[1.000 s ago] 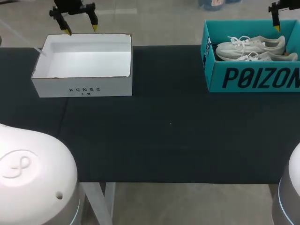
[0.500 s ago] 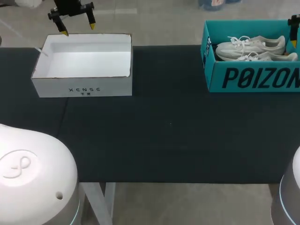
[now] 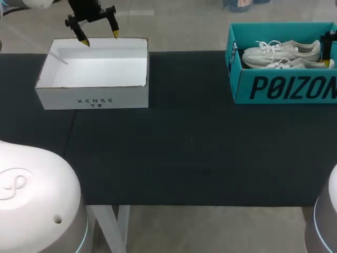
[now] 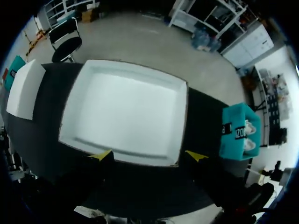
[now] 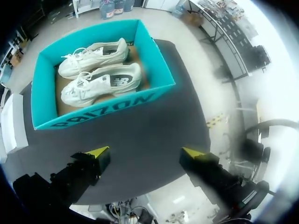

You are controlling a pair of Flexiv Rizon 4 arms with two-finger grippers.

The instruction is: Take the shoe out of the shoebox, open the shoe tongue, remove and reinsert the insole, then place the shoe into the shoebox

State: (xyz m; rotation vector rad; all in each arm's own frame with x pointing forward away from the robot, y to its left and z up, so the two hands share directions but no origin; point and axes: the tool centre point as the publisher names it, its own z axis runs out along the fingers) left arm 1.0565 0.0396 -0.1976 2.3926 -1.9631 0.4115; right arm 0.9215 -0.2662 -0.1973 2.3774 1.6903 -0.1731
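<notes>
**Shoes sitting in the teal box, both claws empty**

While both shoes (image 5: 100,70) lie side by side in the teal box (image 3: 281,87), it could be pre-pickup or already put back, can't say. Any grab should come straight down across the shoe's narrow width, clear of the laces. Long axis runs along the box's length, toes toward the table's middle. Left gripper (image 3: 97,36) hangs spread over the white box (image 3: 92,100); right gripper (image 5: 142,153) is spread too, holding nothing.

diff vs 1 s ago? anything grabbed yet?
Nothing grabbed. The left gripper, open, shifted rightward along the far wall of the white box. The right gripper, open, slid toward the table's right edge. Both boxes and the white sneakers stayed put.
</notes>
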